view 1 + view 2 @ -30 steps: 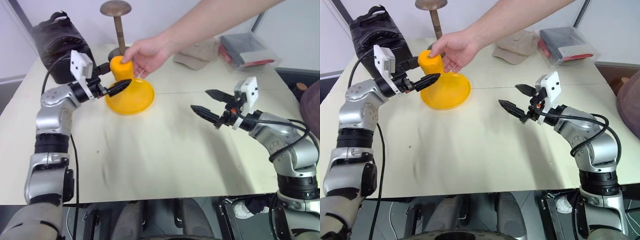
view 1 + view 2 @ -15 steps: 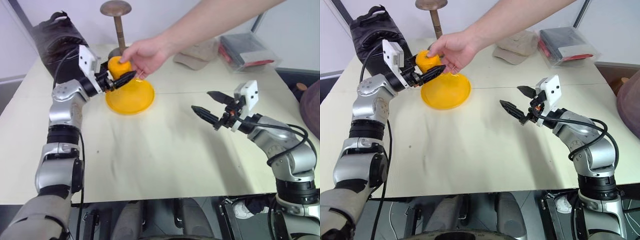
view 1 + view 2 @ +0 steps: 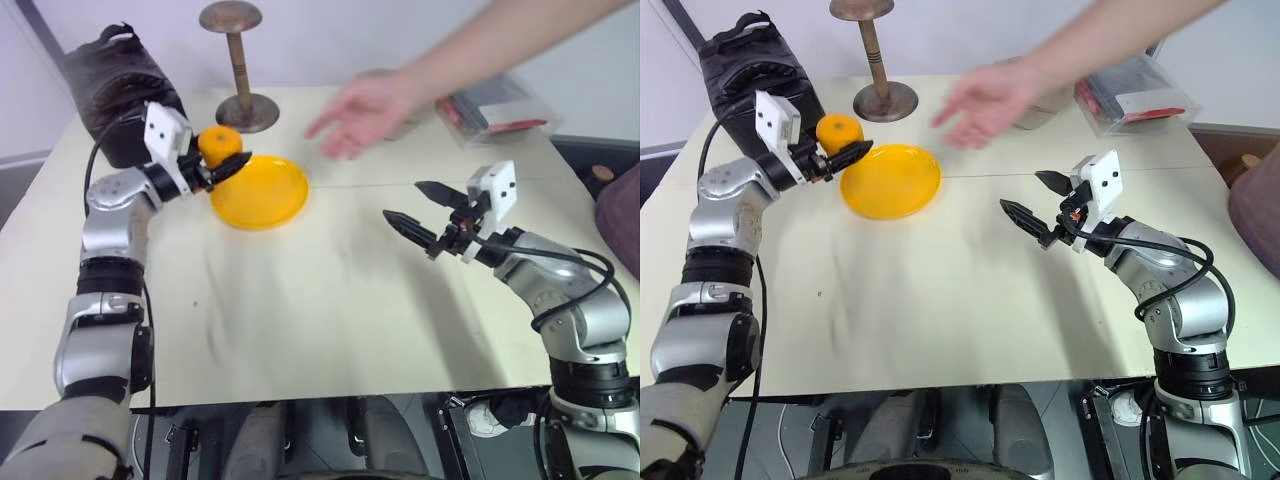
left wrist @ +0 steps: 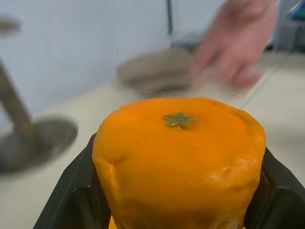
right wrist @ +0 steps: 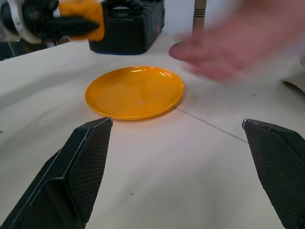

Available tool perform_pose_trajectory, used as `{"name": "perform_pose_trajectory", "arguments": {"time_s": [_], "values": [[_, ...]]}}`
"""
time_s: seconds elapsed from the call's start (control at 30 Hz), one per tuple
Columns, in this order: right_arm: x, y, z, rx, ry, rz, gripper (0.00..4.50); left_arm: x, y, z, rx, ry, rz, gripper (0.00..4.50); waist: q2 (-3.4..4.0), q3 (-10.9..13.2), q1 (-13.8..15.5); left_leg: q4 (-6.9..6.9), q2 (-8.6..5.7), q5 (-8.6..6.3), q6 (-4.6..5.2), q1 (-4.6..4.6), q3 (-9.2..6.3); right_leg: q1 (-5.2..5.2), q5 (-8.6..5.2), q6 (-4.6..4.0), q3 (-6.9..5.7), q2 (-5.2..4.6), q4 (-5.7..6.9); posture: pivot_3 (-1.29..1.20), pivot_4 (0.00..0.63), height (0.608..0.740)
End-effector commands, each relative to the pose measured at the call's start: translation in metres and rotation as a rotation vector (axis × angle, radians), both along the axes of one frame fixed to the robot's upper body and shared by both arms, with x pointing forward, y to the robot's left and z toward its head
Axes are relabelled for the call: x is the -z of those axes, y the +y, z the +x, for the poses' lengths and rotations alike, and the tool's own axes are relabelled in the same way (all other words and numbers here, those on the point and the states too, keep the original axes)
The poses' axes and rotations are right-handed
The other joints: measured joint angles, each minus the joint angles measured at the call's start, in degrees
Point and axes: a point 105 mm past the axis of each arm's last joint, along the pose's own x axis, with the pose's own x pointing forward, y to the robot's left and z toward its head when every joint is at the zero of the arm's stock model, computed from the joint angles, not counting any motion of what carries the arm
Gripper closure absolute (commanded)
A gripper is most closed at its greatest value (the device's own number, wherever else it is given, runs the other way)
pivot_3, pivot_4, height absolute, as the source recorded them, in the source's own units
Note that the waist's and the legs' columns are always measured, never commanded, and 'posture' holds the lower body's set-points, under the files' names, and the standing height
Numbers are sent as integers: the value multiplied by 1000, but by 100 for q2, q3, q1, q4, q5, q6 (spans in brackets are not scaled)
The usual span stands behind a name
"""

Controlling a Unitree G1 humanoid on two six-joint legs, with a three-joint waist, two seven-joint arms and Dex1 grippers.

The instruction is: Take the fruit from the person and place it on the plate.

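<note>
Since the left gripper (image 3: 222, 172) is clamped on the fruit (image 3: 220, 145), fingers pressed against both its sides in the left wrist view, the handover step reads as done and the placing step is in hand. The fruit sits between the black fingers (image 4: 66, 191), stem end up, held in the air just off the plate's (image 3: 275, 205) near rim, on the side toward the black bag (image 3: 115, 85). The person's hand (image 3: 360, 115) is open, blurred, well apart from the gripper, out beyond the plate and touching nothing. The wooden stand (image 3: 238, 70) is just behind the held fruit, close enough to mind.

The right gripper (image 3: 412, 207) hangs over bare table (image 3: 300, 320) with its fingers spread wide and nothing between them, well apart from the plate.

Next move, as I judge it: carry the fruit sideways from the rim to over the plate's middle, lower it until it is on or just above the glossy surface, then let go. The fruit is round and the plate shallow and slick, so a drop from height could send it rolling off; release low and near centre.
</note>
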Motion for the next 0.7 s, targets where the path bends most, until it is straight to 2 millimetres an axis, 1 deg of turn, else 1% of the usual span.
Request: {"name": "perform_pose_trajectory", "arguments": {"time_s": [0.03, 0.1, 0.2, 0.3, 0.4, 0.47, 0.53, 0.7], "values": [[-7, 5, -1, -11, -45, 16, 0, 3, -8, 6, -26, -12, 55, 1883, -1, 0, 40, 3, -2, 0, 0, -1, -1, 1, 1, 1, 0, -2, 0, 0, 150, 740], [-4, 8, -1, -9, -42, 17, 0, 12, -22, 18, -68, -8, 27, 1883, -1, 0, 104, 6, -4, -2, 3, -2, 0, 2, 3, 5, 0, -3, -1, 0, 150, 740], [-2, 9, -2, -1, -42, 21, 0, 20, -35, 26, -88, -10, -15, 1883, -3, -1, 146, 11, -6, -3, 5, -4, -1, 6, 6, 10, -3, -5, -6, 0, 150, 740], [-2, 9, -4, 9, -42, 24, 0, 27, -44, 31, -99, -16, -56, 1883, -5, 0, 123, 14, -9, -8, 14, -6, 3, 6, 8, 13, -2, -8, -10, 0, 150, 740], [-3, 6, -6, 27, -43, 23, 0, 31, -49, 35, -124, -11, -92, 1883, -4, 0, 108, 13, -7, -9, 16, -5, 4, 4, 8, 13, -2, -6, -9, 0, 150, 740], [-3, 3, -7, 38, -44, 22, 0, 31, -50, 37, -133, -3, -117, 837, -5, 0, 108, 13, -6, -9, 16, -4, 4, 4, 8, 13, -1, -5, -7, 0, 150, 740], [-3, 2, -8, 46, -46, 20, 0, 31, -52, 38, -128, -6, -124, 20, -4, 0, 112, 14, -6, -9, 16, -4, 4, 4, 8, 14, -1, -5, -6, 0, 150, 740], [-5, 0, -8, 56, -48, 19, 0, 30, -52, 39, -139, -26, -104, 20, -5, 0, 122, 16, -7, -9, 16, -5, 4, 6, 8, 14, -2, -5, -6, 0, 150, 740]]}}
